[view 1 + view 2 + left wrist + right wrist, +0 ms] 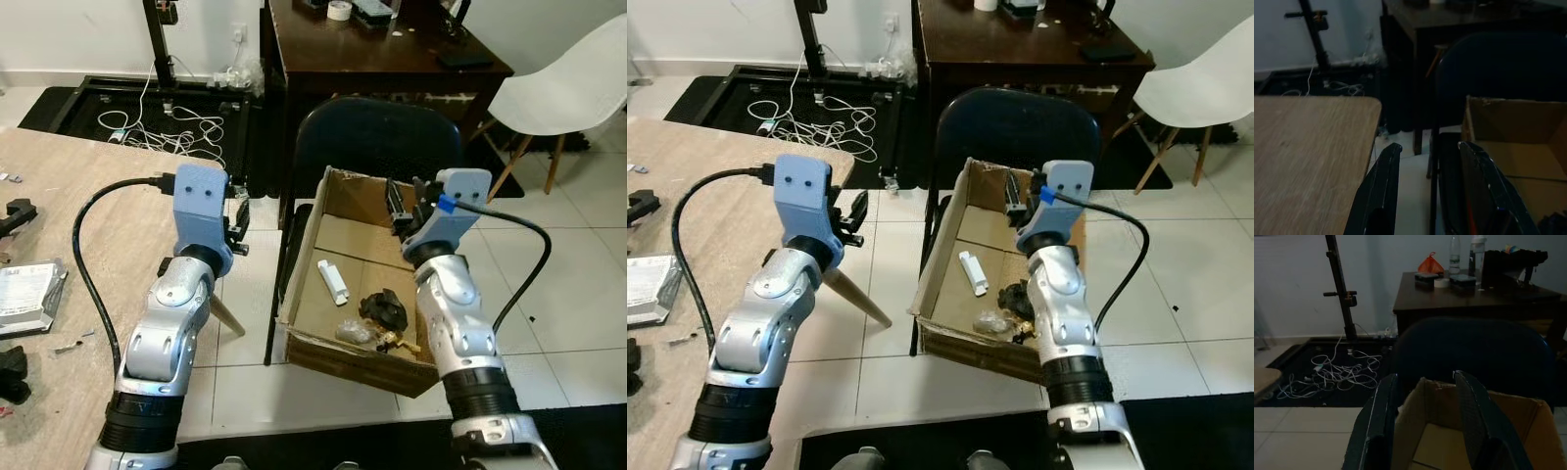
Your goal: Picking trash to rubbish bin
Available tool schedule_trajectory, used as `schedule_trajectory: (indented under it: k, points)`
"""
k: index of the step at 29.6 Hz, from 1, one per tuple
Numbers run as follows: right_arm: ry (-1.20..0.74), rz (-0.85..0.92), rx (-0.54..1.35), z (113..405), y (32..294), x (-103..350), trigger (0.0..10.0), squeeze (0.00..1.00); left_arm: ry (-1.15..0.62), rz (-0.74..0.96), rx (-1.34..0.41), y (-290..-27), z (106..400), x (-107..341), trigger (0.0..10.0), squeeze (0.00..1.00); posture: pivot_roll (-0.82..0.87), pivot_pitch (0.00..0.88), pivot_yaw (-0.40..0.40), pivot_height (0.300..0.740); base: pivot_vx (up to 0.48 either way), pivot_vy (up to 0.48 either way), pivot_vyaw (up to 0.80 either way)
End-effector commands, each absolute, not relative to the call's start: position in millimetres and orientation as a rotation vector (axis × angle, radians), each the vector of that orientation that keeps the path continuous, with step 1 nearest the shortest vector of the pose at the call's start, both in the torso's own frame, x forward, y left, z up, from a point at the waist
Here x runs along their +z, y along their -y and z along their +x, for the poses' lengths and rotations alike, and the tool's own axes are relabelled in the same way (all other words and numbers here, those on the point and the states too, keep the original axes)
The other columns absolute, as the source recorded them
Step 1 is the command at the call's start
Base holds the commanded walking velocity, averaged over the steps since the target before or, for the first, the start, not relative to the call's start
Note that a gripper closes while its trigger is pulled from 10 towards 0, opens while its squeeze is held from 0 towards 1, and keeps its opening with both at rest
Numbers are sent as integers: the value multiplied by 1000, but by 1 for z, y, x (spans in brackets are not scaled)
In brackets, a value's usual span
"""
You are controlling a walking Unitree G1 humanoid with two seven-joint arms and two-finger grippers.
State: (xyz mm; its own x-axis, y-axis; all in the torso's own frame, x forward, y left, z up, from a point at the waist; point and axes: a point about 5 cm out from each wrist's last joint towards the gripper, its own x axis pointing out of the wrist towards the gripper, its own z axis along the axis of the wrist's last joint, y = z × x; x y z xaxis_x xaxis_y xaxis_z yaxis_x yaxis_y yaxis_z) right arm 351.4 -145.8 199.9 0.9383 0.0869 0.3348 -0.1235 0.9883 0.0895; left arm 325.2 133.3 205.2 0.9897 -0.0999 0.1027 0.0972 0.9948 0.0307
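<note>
Wood-grain tabletop [59, 196] spreads out on the robot's left, light and matte with a rounded corner, and a dark, glossy desk [382, 59] stands further back beside a white moulded chair [573, 78]. Between them a black padded chair [377, 137] carries the rubbish bin, an open cardboard box [306, 255] with rough brown walls, set on its seat. Both silver arms are raised with elbows bent, forearms reaching forward. The left claw [1427, 161] hovers over the gap between the tabletop's edge and the box, its two long black fingers apart and holding nothing. The right claw [1425, 396] is lifted over the box's near side, its fingers likewise spread and holding nothing. Down on the box floor lies the trash: a small white rectangular piece [333, 282], a crumpled black lump [384, 309] and a scrap of clear wrapper [355, 331]. White cables [171, 122] coil loosely on a black floor mat behind.
</note>
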Motion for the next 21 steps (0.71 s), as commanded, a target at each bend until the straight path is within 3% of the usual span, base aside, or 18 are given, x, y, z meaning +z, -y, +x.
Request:
schedule_trajectory:
  k: [1,9,21]
  points:
    - [330,104,96,349,147,201,10000,0,71,9,-75,-133,327,200,10000,0,127,76,-47,740,0,0,0]
    - [218,47,146,354,138,192,10000,0,55,30,-96,-130,328,198,10000,0,125,46,-66,740,0,0,0]
    - [204,79,148,350,136,189,10000,0,59,37,-142,-125,319,195,10000,0,125,45,-69,740,0,0,0]
